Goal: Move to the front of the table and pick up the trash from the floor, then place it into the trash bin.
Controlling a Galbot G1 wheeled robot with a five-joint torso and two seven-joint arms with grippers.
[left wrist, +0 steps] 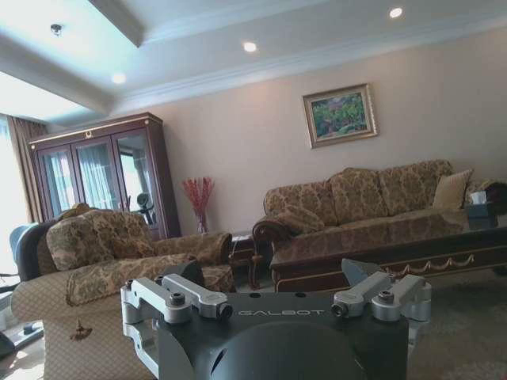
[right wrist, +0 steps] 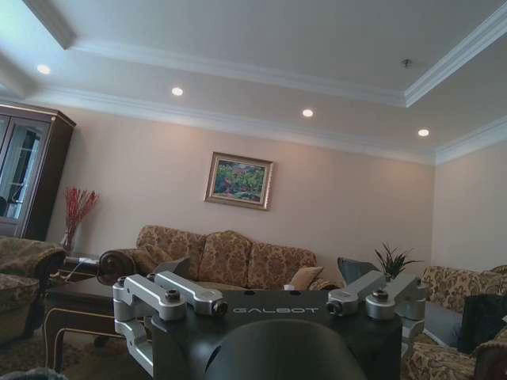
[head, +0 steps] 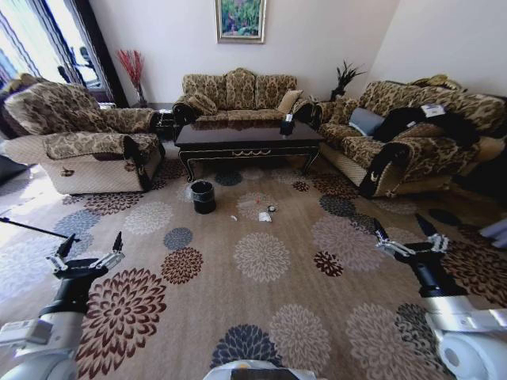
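The dark glossy table (head: 245, 139) stands far ahead across the flower-patterned floor (head: 261, 257); it also appears as table (left wrist: 396, 247) and table (right wrist: 70, 307) in the wrist views. In front of it on the carpet lies the trash: a crumpled white tissue (head: 264, 216), a small dark bit (head: 272, 208) and a tiny white scrap (head: 234, 218). The black trash bin (head: 203, 196) stands left of the litter. My left gripper (head: 89, 247) and right gripper (head: 404, 232) hover low at either side, both open and empty, far short of the trash.
A patterned armchair (head: 79, 141) sits at the left, a sofa (head: 238, 95) behind the table and another sofa (head: 412, 134) at the right. A dark box (head: 287, 124) rests on the tabletop. Open carpet stretches between me and the litter.
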